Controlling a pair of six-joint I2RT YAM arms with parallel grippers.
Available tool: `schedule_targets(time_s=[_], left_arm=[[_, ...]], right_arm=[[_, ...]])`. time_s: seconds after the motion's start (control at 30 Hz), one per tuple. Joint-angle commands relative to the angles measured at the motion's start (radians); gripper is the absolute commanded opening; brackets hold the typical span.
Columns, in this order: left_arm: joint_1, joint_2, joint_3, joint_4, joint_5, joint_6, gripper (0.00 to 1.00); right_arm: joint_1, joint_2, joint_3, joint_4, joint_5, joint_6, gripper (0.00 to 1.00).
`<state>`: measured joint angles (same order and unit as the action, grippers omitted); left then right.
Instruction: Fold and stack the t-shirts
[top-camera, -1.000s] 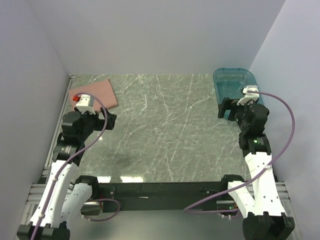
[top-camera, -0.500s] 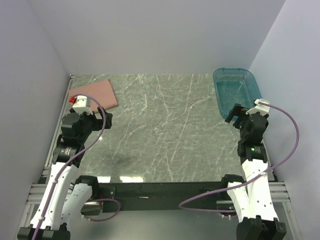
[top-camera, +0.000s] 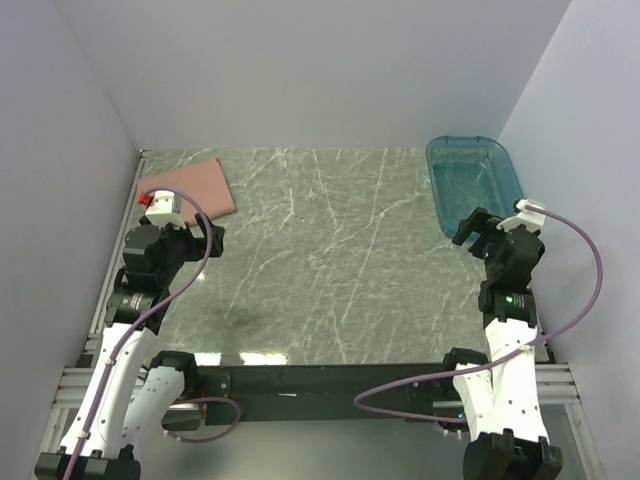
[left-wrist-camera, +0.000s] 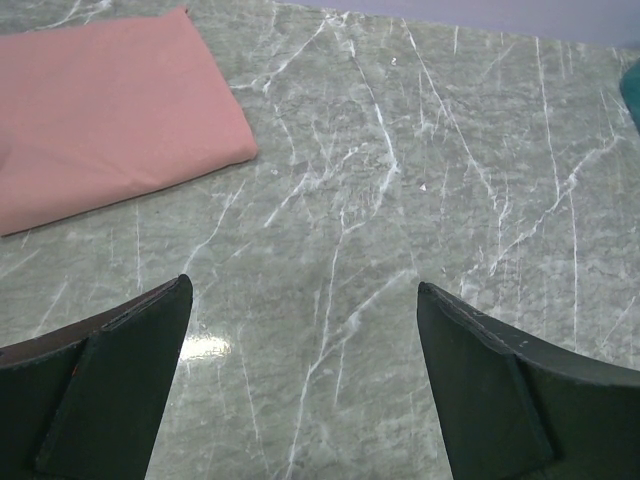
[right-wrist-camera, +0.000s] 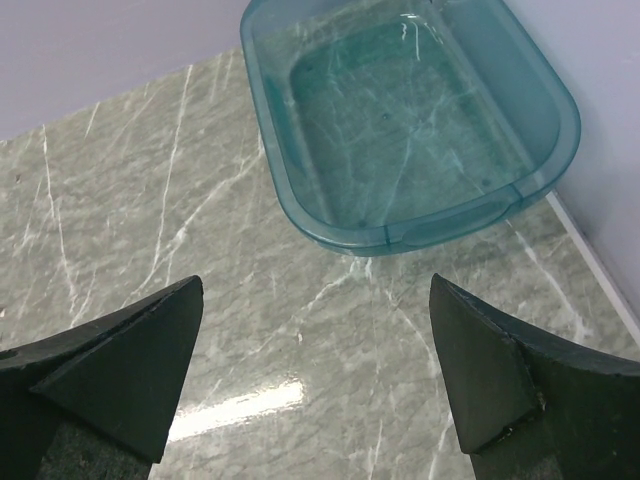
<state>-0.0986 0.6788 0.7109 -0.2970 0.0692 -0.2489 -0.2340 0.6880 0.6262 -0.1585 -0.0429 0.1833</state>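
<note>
One folded salmon-pink t-shirt (top-camera: 190, 187) lies flat in the far left corner of the table; in the left wrist view the t-shirt (left-wrist-camera: 105, 110) fills the upper left. My left gripper (left-wrist-camera: 303, 290) hovers just near of it, open and empty, seen from above as the left gripper (top-camera: 205, 238). My right gripper (right-wrist-camera: 315, 285) is open with nothing between its fingers, over bare marble just near of the bin; from above the right gripper (top-camera: 478, 228) sits at the right side of the table.
A clear teal plastic bin (top-camera: 474, 182) stands empty at the far right corner, also the bin (right-wrist-camera: 410, 110) in the right wrist view. Grey walls close in the table on the left, back and right. The green marble tabletop (top-camera: 330, 260) spans between the arms.
The right arm has pulled back toward the near edge and away from the bin. The left arm shifted slightly, and the t-shirt has stayed put.
</note>
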Motion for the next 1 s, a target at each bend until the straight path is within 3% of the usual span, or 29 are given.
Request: schedule_targets(time_s=[0.0, 0.97], left_arm=[[-0.001, 0.001, 0.004, 0.032, -0.005, -0.003, 0.99], [-0.003, -0.007, 0.004, 0.032, -0.008, -0.004, 1.0]], right_arm=[[-0.014, -0.01, 0.01, 0.025, -0.021, 0.013, 1.0], [-0.05, -0.013, 0.007, 0.031, -0.022, 0.013, 1.0]])
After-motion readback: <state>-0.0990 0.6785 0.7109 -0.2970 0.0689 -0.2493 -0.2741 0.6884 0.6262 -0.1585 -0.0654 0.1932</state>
